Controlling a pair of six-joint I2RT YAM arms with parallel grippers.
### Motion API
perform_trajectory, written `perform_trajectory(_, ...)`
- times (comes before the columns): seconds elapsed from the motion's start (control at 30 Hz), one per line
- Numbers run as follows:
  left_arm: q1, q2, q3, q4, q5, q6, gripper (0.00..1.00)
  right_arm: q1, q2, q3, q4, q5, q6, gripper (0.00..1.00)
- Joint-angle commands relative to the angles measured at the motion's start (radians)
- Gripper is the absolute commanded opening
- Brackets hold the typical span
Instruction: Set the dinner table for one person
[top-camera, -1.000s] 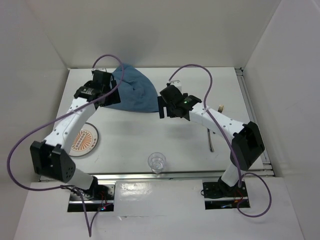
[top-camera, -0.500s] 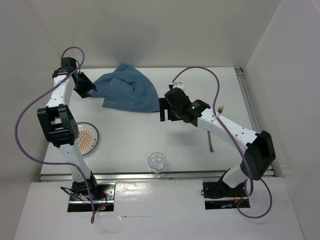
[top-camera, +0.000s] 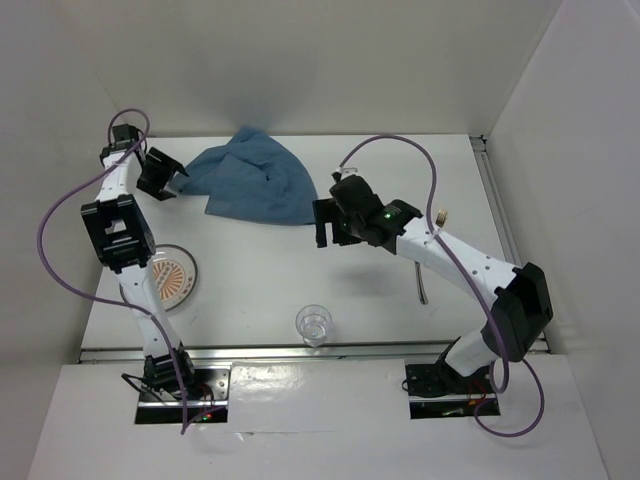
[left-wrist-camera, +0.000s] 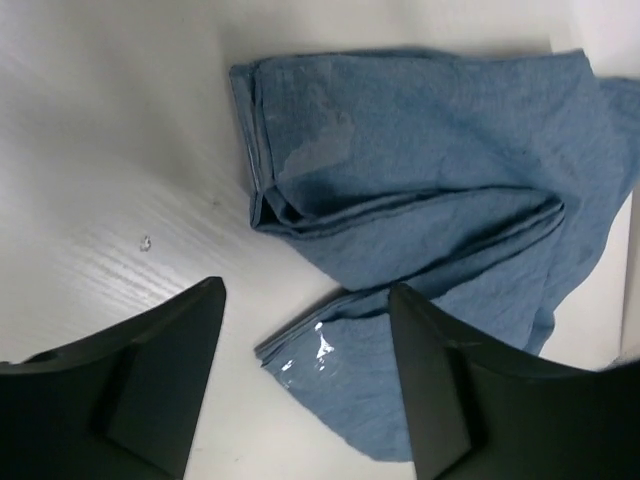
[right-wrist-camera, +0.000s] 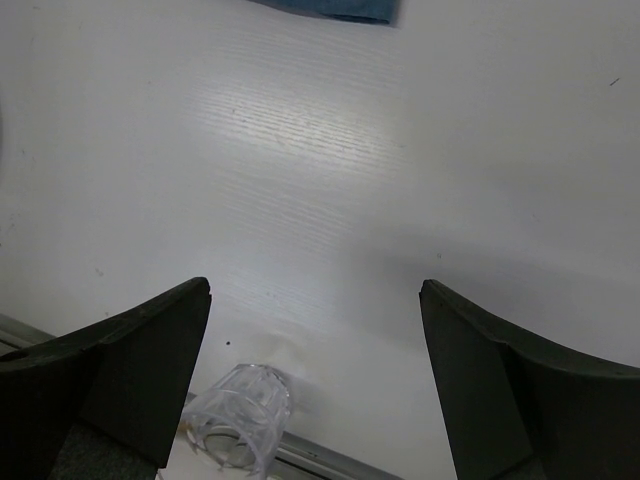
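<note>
lying beneath parted left fingers (left-wrist-camera: 150, 385) and right fingers (right-wrist-camera: 130, 365): dinner table (top-camera: 260, 272)

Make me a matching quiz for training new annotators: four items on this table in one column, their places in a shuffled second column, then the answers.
Items
1. blue cloth
2. clear glass
3. orange-patterned plate
4. utensil

Places
A. near edge, middle
B. right side, partly under the right arm
C. far side, crumpled
D. left side, partly behind the left arm

Pairs: 1-C, 2-A, 3-D, 4-B.
</note>
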Motion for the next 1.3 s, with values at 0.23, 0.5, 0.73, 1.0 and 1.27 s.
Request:
perform_trajectory(0.23,0.027,0.118,0.149,0.024,-0.038,-0.032,0.73,0.01,0.036,0.0,-0.02,0.001,0.001,0.94)
perform_trajectory(0.5,0.038,0.185,0.174,0.044,-0.026,-0.041,0.67,0.01,0.071,0.021,-0.04,0.001,0.021,0.95)
perform_trajectory(0.73,0.038,0.256,0.249,0.053,0.0,-0.05,0.68,0.01,0.071,0.021,-0.058,0.021,0.021,0.95)
perform_trajectory(1.0,0.038,0.26,0.209,0.093,0.031,-0.052,0.5,0.01,0.09,0.03,-0.067,0.021,0.03,0.96)
perform_trajectory(1.27,0.038,0.241,0.179,0.099,0.021,-0.03,0.13,0.01,0.108,0.03,-0.058,0.012,0.039,0.96)
